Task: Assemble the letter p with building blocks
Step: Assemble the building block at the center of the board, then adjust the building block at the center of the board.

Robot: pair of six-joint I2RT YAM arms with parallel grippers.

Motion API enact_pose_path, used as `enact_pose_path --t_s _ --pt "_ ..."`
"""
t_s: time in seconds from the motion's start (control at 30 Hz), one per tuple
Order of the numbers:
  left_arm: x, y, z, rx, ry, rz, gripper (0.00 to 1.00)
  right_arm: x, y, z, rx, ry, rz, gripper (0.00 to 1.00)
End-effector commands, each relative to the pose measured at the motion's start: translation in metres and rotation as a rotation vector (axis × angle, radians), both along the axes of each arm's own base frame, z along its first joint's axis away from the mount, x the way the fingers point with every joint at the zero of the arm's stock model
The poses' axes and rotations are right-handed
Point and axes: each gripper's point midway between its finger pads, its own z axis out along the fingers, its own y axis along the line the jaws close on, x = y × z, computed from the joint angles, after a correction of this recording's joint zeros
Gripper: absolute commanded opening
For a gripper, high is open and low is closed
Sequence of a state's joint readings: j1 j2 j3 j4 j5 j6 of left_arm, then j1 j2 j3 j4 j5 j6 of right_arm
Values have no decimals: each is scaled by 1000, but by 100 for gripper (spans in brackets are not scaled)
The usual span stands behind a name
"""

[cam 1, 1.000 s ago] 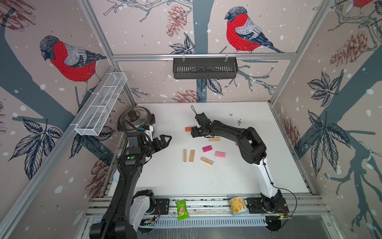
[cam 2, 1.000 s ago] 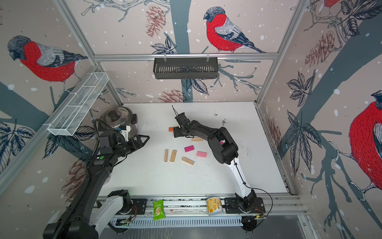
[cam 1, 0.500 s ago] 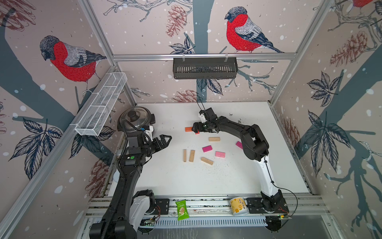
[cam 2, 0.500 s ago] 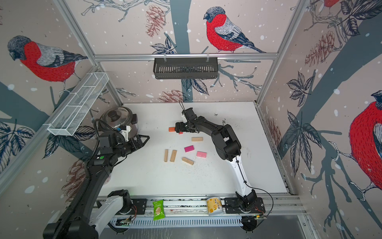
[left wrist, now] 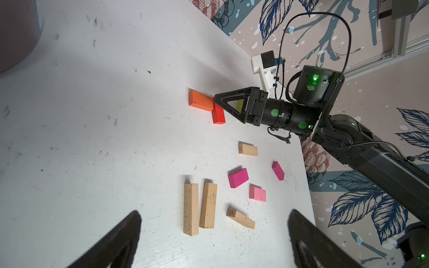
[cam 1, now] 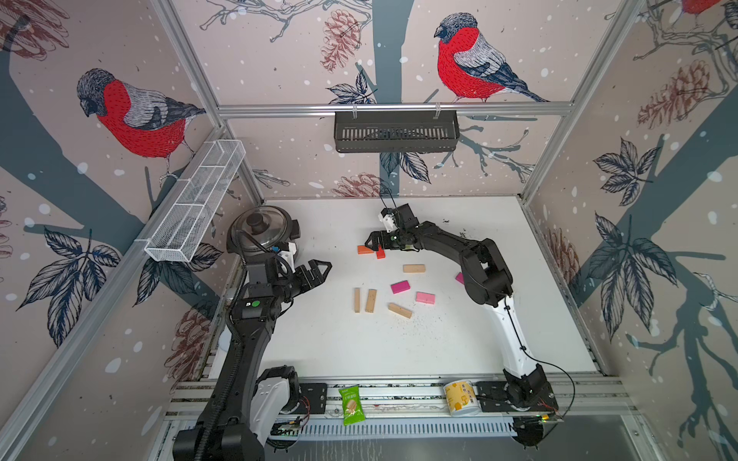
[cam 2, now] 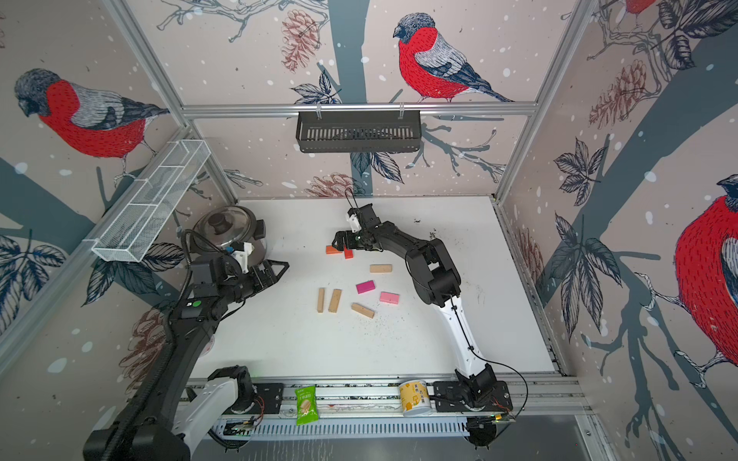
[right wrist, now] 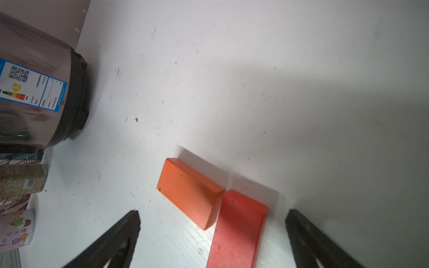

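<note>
**Fig.** Over the preceding second the right arm swung its elbow outward and the right gripper (cam 1: 374,243) widened, leaving the flat red wooden block (cam 1: 380,252) lying on the white tabletop (cam 1: 359,351). The jaws stood fully spread just above that block, gripping nothing. The red block touched one end of the flat orange wooden block (cam 1: 365,250) at a right angle, forming a corner toward the rear of the table; the letter p was not yet assembled. The remaining blocks lay loose nearer the middle:

- two long tan wooden blocks (cam 1: 356,299) side by side
- a short tan wooden block (cam 1: 413,268)
- an angled tan wooden block (cam 1: 399,310)
- a magenta block (cam 1: 400,286)
- a pink block (cam 1: 425,297)
- a second magenta block (cam 1: 460,277), partly hidden by the right arm

The left gripper (cam 1: 319,269), unmoved, hung spread and empty beside the lidded steel pot (cam 1: 261,229), well apart from every block.
</note>
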State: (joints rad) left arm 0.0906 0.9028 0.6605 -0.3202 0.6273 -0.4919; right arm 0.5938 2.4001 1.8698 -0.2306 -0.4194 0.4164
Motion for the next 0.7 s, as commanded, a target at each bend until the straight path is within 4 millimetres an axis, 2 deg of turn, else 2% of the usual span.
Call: enact_pose_path --t_s 0.0,0.37,0.67 --pt "3 0 5 -4 -30 -6 97 -24 -6 -26 -56 113 10 100" --pt "3 -1 6 -4 -33 -7 97 -32 -8 -25 -34 129 -12 100" --pt "3 0 5 -5 -29 -6 97 -39 -14 -32 -38 145 -37 100"
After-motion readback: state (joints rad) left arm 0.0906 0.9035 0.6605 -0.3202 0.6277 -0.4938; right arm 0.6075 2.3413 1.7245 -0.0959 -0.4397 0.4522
